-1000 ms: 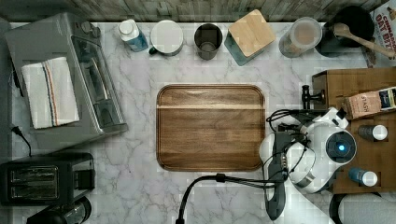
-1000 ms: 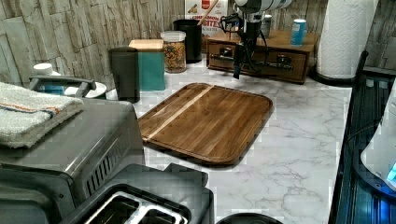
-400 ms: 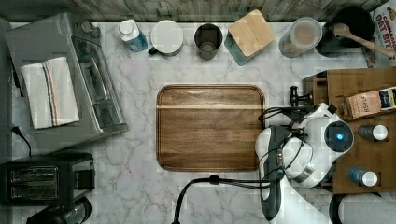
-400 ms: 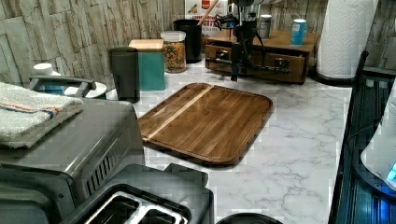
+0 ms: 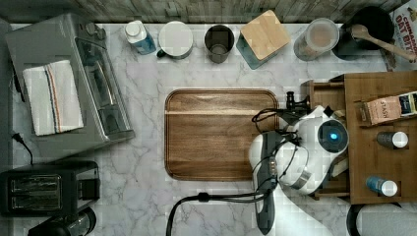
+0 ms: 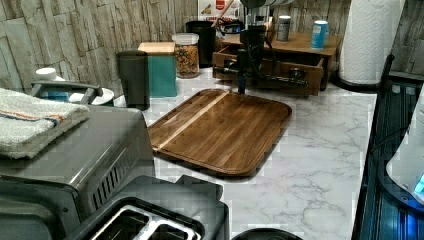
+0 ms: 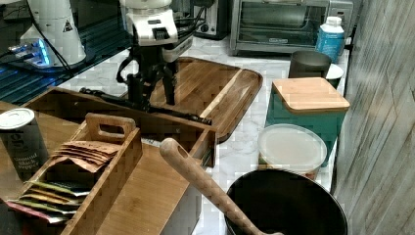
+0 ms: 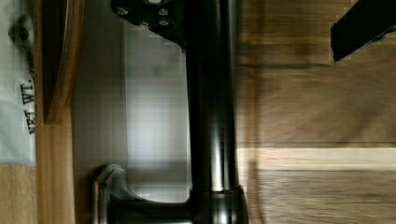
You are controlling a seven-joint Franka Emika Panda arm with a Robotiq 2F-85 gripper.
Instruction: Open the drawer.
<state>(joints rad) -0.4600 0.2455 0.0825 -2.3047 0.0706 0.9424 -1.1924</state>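
Note:
The wooden drawer [image 7: 122, 120] of the small cabinet [image 5: 378, 147] stands pulled partly out, its inside showing in the top view [image 5: 324, 96]. Its black bar handle [image 7: 147, 108] runs across the front and lies close under the wrist camera [image 8: 212, 116]. My gripper [image 7: 151, 98] points down over the handle, open, with one finger on each side of the bar. One finger [image 8: 154, 18] sits against the bar on the drawer side; the other [image 8: 359, 28] hangs apart over the tray. In the left view the gripper [image 6: 242, 82] stands before the drawer front [image 6: 300, 80].
The flat wooden tray [image 5: 221, 132] lies just in front of the drawer. Jars, a cup and a teal canister [image 5: 263, 37] line the back wall. A tea box [image 7: 93, 171] and spice tins stand on the cabinet. A pot with a wooden spoon [image 7: 205, 188] sits beside it.
The drawer has slid out toward the tray, and my gripper has moved with the handle to the top view's left.

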